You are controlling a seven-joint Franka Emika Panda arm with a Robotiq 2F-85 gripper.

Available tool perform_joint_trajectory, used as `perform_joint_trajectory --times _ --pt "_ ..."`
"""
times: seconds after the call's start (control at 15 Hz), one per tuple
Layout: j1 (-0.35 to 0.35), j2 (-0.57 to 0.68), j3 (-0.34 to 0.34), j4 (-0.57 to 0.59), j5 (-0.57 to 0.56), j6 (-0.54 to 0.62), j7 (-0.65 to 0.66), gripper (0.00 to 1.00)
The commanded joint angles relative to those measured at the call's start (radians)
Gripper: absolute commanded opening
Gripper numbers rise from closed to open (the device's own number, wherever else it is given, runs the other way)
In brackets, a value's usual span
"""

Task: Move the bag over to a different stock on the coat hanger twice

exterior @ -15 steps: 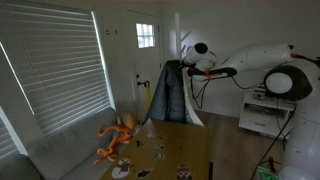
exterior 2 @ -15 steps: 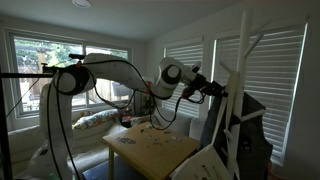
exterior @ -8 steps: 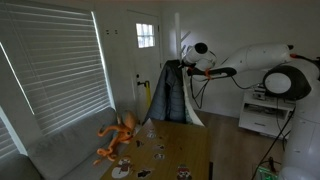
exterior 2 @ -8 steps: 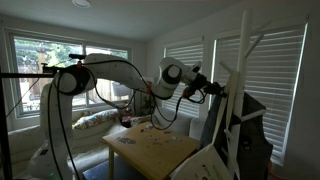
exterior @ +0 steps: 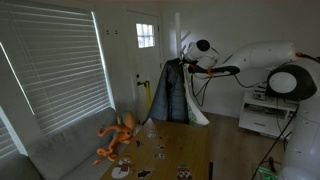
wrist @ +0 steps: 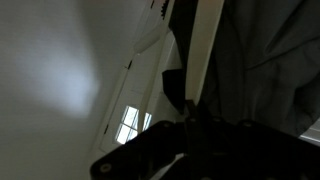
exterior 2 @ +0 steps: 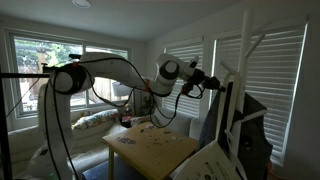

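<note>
Reaching in from the right of the frame, the gripper (exterior: 186,68) is seen at the top of the dark jacket (exterior: 172,100), upper centre. Its jaws are almost closed. The hanger (exterior 2: 244,60) stands at right, draped with the jacket (exterior 2: 255,135).

The tool (exterior 2: 208,84) is tiny beside the coat hanger (exterior 2: 246,45) in both exterior views, and its jaws are almost closed. The wrist view is partly in shadow, with the tool just a black blur along the bottom edge. The dark jacket (exterior: 172,100) swallows the hanger's lower pole, but a white bag can be told apart from its folds. The bits on the worktop (exterior: 185,138) are too small to name, and its near edge is cut off.
</note>
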State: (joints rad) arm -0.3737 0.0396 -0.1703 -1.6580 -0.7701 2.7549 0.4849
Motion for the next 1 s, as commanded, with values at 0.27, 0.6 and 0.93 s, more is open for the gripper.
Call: perform_joint_trajectory --times 0.27,0.6,0.93 --pt "0.015 -0.103 0.015 -0.012 -0.181 -0.015 0.117 0.01" --pt "0.014 -0.155 0.041 -0.023 -0.284 -0.048 0.191 0.01" --pt "0.008 -0.217 0.064 -0.077 -0.35 -0.116 0.244 0.01"
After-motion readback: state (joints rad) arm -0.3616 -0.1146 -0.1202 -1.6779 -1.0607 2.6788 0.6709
